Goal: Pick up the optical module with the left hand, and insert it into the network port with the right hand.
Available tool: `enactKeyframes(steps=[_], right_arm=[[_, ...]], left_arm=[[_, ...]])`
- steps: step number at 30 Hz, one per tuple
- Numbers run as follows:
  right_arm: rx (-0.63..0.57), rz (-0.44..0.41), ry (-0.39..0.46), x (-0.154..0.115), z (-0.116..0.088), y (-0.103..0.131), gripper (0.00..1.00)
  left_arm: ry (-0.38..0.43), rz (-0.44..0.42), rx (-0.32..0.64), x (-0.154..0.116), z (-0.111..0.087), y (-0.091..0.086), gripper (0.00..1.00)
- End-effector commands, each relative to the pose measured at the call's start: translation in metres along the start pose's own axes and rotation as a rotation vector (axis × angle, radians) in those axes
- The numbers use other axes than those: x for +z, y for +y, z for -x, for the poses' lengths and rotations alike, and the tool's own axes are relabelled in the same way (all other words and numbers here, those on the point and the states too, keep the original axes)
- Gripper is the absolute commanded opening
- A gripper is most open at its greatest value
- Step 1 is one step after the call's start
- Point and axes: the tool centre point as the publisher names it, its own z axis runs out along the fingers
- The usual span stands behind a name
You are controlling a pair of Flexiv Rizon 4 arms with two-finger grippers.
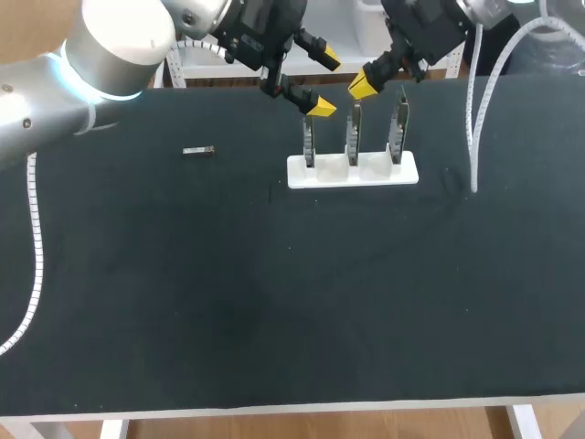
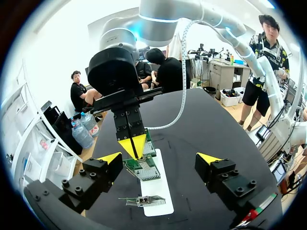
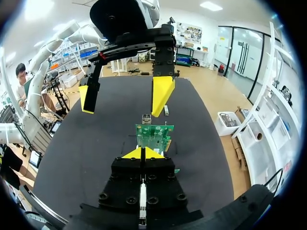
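The optical module (image 1: 198, 151), a small grey bar, lies on the black table left of the card holder; it also shows as the module (image 3: 166, 110) beyond the cards. My left gripper (image 1: 324, 85) hangs open above the left end of the white holder (image 1: 352, 171), nothing between its fingers (image 2: 109, 158). My right gripper (image 1: 364, 87) is shut, its yellow tips pressed together just above the middle network card (image 1: 353, 137). From the right wrist the card (image 3: 154, 136) stands directly ahead of that gripper (image 3: 142, 153), with the left gripper (image 3: 125, 98) open beyond it.
Three green network cards stand upright in the holder (image 2: 160, 191), the nearest one (image 2: 144, 201) showing a metal port cage. A white cable (image 1: 473, 137) hangs down to the table right of the holder.
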Motion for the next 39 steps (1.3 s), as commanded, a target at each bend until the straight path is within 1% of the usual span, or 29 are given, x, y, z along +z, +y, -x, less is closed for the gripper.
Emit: enactKeyframes(steps=[1,4,12,22,28,39], right_arm=[[0.003,0.004,-0.003,0.004,-0.006,-0.001,0.0],[-0.008,0.003,-0.009,0.002,-0.003,0.0,0.0],[-0.065,-0.043,-0.027,-0.015,0.014,-0.001,0.0],[-0.082,-0.071,-0.028,-0.027,0.02,0.005,0.0],[-0.076,-0.094,-0.028,-0.037,0.015,0.009,0.0],[-0.052,-0.151,-0.01,-0.071,-0.005,0.02,0.0]], left_arm=[[0.003,0.0,0.001,0.0,0.0,0.0,1.0],[0.003,0.0,0.001,0.0,0.0,0.0,1.0],[0.003,0.0,0.001,0.0,0.0,0.0,1.0],[0.003,0.0,0.001,0.0,0.0,0.0,1.0],[0.003,0.0,0.001,0.0,0.0,0.0,1.0],[0.003,0.0,0.001,0.0,0.0,0.0,1.0]])
